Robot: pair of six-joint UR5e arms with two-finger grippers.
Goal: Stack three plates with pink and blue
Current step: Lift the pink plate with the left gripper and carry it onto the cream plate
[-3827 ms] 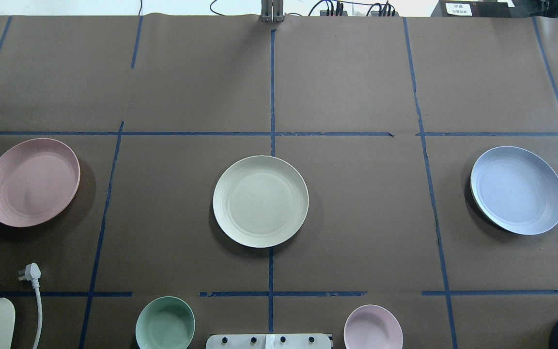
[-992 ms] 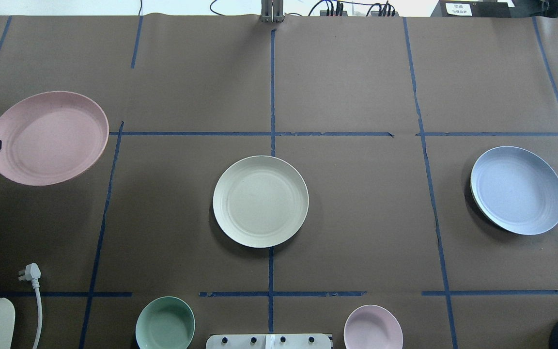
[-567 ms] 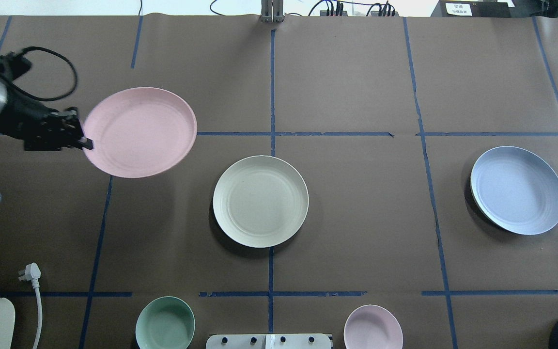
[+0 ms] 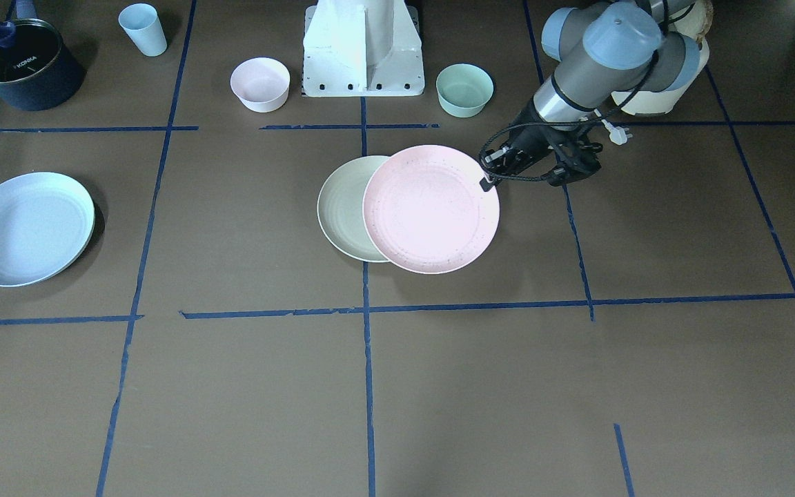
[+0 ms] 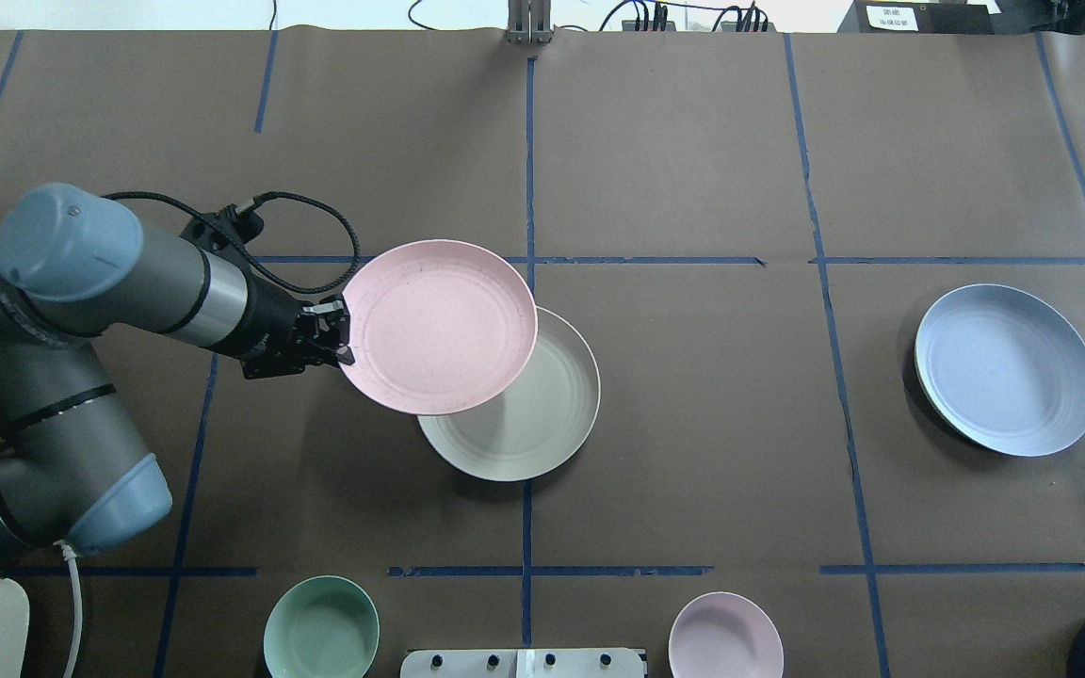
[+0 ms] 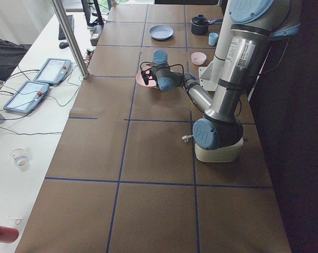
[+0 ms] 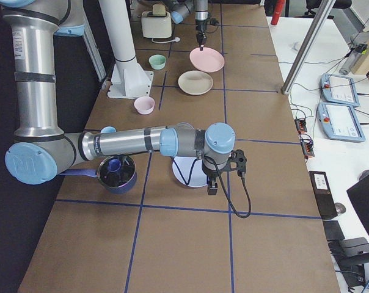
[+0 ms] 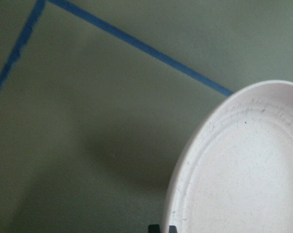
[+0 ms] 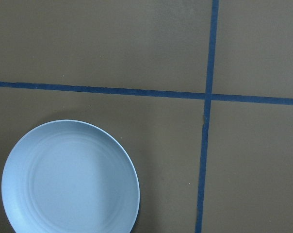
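Note:
My left gripper [image 5: 343, 331] is shut on the near-left rim of the pink plate [image 5: 439, 325] and holds it level in the air. The pink plate overlaps the left part of the cream plate [image 5: 538, 424] at the table's centre. The front view shows the same grip [image 4: 487, 181] and overlap. The left wrist view shows the pink plate [image 8: 243, 174] close up. The blue plate [image 5: 1006, 369] lies alone at the right and also shows in the right wrist view [image 9: 69, 179]. My right gripper [image 7: 212, 188] shows only in the exterior right view, open and empty above the table.
A green bowl [image 5: 321, 629] and a small pink bowl [image 5: 725, 636] stand by the robot base [image 4: 363, 48]. A dark pot [image 4: 21, 65] and a light blue cup [image 4: 143, 29] stand on my right side. A white plug [image 4: 615, 134] lies under the left arm.
My left arm has lifted the pink plate from the table's left side and carried it right, so that it overlaps the cream plate. The blue plate has not moved.

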